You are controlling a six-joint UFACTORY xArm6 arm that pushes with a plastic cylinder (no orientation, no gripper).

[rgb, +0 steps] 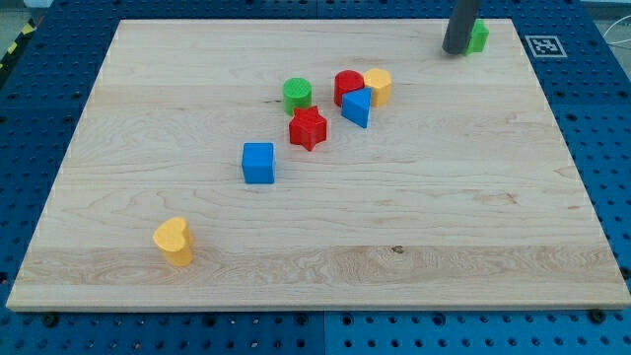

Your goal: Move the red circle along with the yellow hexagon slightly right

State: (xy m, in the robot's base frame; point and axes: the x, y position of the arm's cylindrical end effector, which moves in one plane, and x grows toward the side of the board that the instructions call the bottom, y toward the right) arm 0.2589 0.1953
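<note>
My tip (456, 50) rests at the board's (414, 212) top right, touching a green block (478, 37). Red circle (347, 86) and yellow hexagon (378, 86) touch mid-board; blue pegboard (611, 148) surrounds it. No fingers here

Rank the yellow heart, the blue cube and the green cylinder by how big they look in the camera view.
1. Yellow heart, largest, though it sits nearest the view's bottom, so nearness may inflate it.
2. Blue cube.
3. Green cylinder, close to the cube in looks, so their order is unsure.
</note>
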